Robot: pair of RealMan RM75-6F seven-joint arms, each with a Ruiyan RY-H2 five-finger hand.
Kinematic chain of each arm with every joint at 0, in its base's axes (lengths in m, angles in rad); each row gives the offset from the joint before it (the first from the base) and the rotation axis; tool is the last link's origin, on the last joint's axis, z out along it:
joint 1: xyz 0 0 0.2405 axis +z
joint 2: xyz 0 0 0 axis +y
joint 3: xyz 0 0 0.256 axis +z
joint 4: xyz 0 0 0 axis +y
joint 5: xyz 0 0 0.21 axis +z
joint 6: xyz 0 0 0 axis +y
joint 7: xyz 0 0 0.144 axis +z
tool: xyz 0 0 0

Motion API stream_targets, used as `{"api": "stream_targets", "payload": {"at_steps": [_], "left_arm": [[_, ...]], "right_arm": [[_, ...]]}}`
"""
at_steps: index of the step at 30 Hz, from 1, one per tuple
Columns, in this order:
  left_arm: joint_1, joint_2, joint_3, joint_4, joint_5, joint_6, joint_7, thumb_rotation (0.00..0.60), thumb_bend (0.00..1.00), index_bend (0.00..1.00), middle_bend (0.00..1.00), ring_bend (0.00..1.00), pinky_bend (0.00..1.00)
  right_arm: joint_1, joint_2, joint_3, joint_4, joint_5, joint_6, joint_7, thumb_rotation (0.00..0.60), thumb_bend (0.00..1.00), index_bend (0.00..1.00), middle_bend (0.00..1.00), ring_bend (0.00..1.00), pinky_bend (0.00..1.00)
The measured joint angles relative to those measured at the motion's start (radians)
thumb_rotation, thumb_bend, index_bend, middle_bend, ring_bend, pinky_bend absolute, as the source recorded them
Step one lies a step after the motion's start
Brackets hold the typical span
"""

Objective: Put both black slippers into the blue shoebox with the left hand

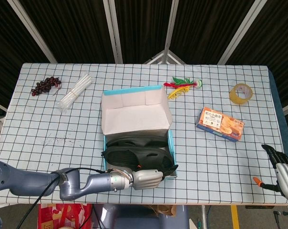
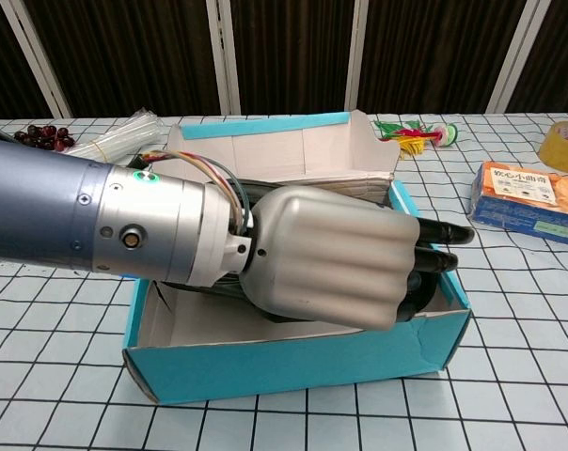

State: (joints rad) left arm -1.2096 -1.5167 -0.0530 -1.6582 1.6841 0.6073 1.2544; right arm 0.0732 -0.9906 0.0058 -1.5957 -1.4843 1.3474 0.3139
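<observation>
Left hand at the height of the box's rim, going down, slippers under it.

Your left hand [image 2: 331,256] is moving down over the front edge of the blue shoebox [image 1: 171,143], fingers curled toward a black slipper [image 1: 134,153]; whether they pinch it I cannot tell. Both slippers appear to be in the box. Right hand [image 1: 283,164] idles at 4 o'clock, fingers loosely apart. Risk: lifting out with fingers hooked drags a slipper over the 6 o'clock wall, or tips the light box.
</observation>
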Motion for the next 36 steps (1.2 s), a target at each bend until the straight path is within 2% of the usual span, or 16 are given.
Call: {"api": "stream_targets", "payload": {"at_steps": [11, 27, 36], "left_arm": [[-0.013, 0.016, 0.019, -0.025, 0.018, -0.053, 0.024, 0.600, 0.52, 0.74, 0.61, 0.10, 0.04], [-0.005, -0.056, 0.039, 0.053, 0.068, -0.029, -0.032, 0.600, 0.52, 0.74, 0.61, 0.10, 0.05], [-0.001, -0.094, 0.024, 0.110, 0.049, -0.040, -0.062, 0.600, 0.52, 0.74, 0.60, 0.10, 0.07]], "right_arm": [[0.000, 0.001, -0.001, -0.002, 0.000, -0.002, -0.002, 0.600, 0.22, 0.07, 0.10, 0.15, 0.11], [0.001, 0.001, 0.000, -0.001, 0.004, -0.007, -0.003, 0.600, 0.22, 0.07, 0.10, 0.15, 0.11], [0.001, 0.001, 0.001, 0.001, 0.005, -0.006, -0.003, 0.600, 0.22, 0.07, 0.10, 0.15, 0.11]]}}
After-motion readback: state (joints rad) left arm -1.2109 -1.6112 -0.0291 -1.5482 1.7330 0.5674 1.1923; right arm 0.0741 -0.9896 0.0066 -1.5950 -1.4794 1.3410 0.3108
